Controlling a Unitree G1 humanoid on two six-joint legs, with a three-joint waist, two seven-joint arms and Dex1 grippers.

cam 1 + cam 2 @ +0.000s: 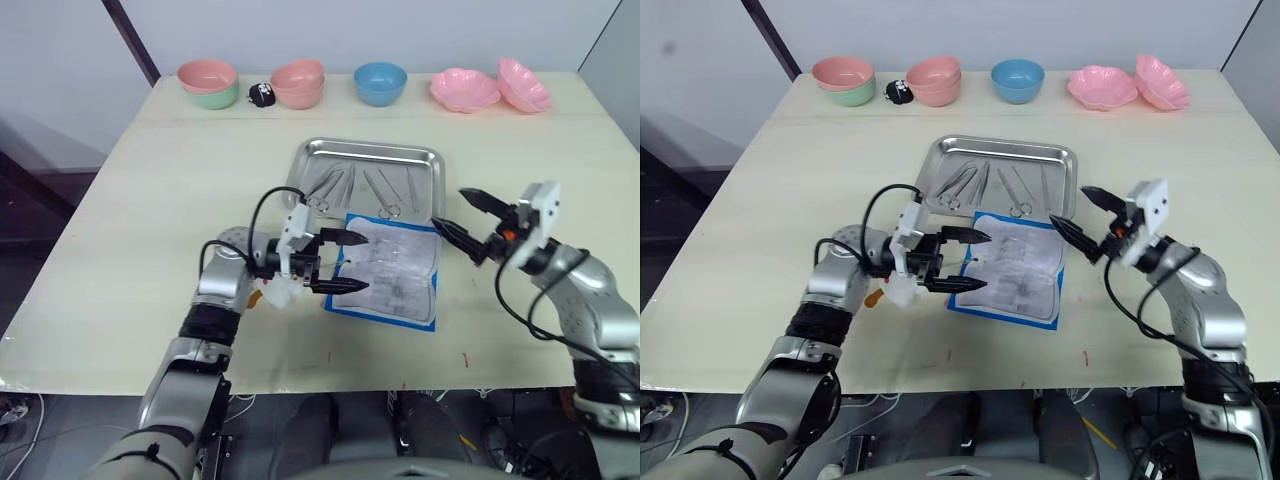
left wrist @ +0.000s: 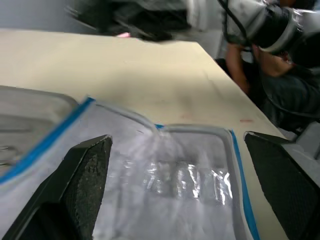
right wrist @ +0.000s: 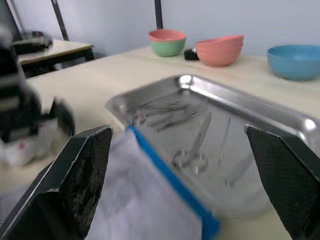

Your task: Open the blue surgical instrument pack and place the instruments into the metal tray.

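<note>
While both arms hovered low over the desk (image 1: pixel 130 200), the blue surgical instrument pack (image 1: pixel 392 268) lay opened flat between them, its whitish inner face up and its blue border showing. The left end effector (image 1: pixel 338 262) stood with its fingers spread wide apart at the pack's near-left edge, holding nothing. The right end effector (image 1: pixel 463 220) was likewise spread open and empty, just beside the pack's far-right corner. Beyond both end effectors, touching the pack's far edge, sat the metal tray (image 1: pixel 430 158), with the instruments (image 1: pixel 355 186) lying inside it: slender silver tools, some with ring handles. Farther off, along the desk's far edge, stood a row of coloured bowls (image 1: pixel 380 82).
</note>
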